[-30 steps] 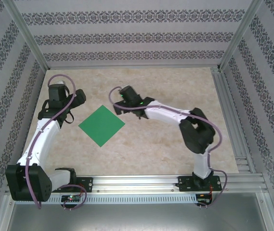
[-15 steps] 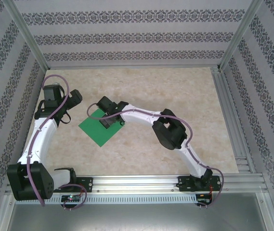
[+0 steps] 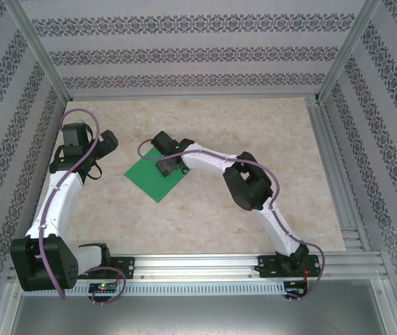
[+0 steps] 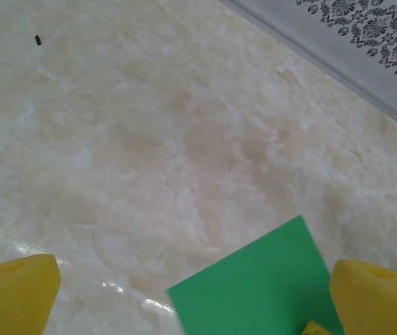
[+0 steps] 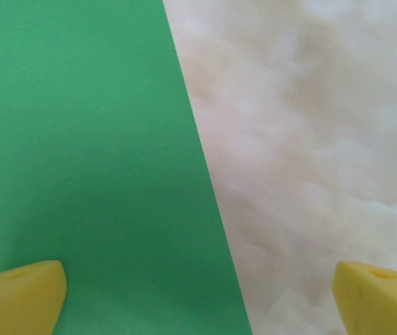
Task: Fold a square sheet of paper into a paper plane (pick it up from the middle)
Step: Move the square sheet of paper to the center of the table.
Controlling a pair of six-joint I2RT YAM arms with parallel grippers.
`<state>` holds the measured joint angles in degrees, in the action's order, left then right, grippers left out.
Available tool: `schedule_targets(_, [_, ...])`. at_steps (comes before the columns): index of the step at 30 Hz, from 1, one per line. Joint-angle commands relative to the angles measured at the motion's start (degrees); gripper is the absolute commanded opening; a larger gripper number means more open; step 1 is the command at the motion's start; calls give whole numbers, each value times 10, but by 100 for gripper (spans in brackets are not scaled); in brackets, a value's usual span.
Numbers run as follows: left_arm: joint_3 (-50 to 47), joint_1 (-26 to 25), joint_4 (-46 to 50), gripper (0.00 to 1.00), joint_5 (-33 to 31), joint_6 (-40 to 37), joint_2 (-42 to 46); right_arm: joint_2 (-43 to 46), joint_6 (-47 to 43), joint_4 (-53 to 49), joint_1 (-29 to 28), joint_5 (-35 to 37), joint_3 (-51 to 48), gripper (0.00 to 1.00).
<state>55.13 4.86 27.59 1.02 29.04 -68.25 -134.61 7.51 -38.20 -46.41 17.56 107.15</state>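
The right gripper [image 3: 165, 167], spread wide and empty, straddles the two-o'clock edge of the flat, bright green square sheet of paper [image 3: 148, 181]. Bare beige marbled tabletop [image 3: 254, 132] lies beyond. The left gripper [image 3: 106, 143], equally wide and empty, sits at the sheet's ten o'clock.

My square sheet of paper [image 3: 148, 180] lies flat and unfolded, plain bright green. It sits cornerwise on the table [image 3: 254, 125], left of centre and well clear of every edge.

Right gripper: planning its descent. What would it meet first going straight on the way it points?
Probably the edge of the square sheet of paper: the open right gripper straddles it, half over paper, half over bare table.
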Motion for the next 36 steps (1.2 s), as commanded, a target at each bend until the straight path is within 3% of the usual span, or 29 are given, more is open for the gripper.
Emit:
schedule_targets(1, [5, 6, 13, 100, -2, -5, 3, 35, 45, -58, 51, 40, -68, 98])
schedule_targets(8, [4, 6, 13, 100, 2, -5, -1, 124, 117, -38, 147, 12, -219, 98])
schedule_targets(11, [5, 7, 12, 100, 12, -5, -4, 148, 117, -32, 169, -15, -240, 98])
schedule_targets(19, [8, 6, 14, 100, 40, -13, -12, 211, 92, -43, 155, -76, -199, 98])
schedule_targets(25, [15, 6, 15, 100, 53, -20, -28, 162, 84, -68, 147, -134, -139, 98])
schedule_targets(36, [22, 6, 17, 100, 79, -32, -46, 65, 41, -141, 138, -140, -31, 98])
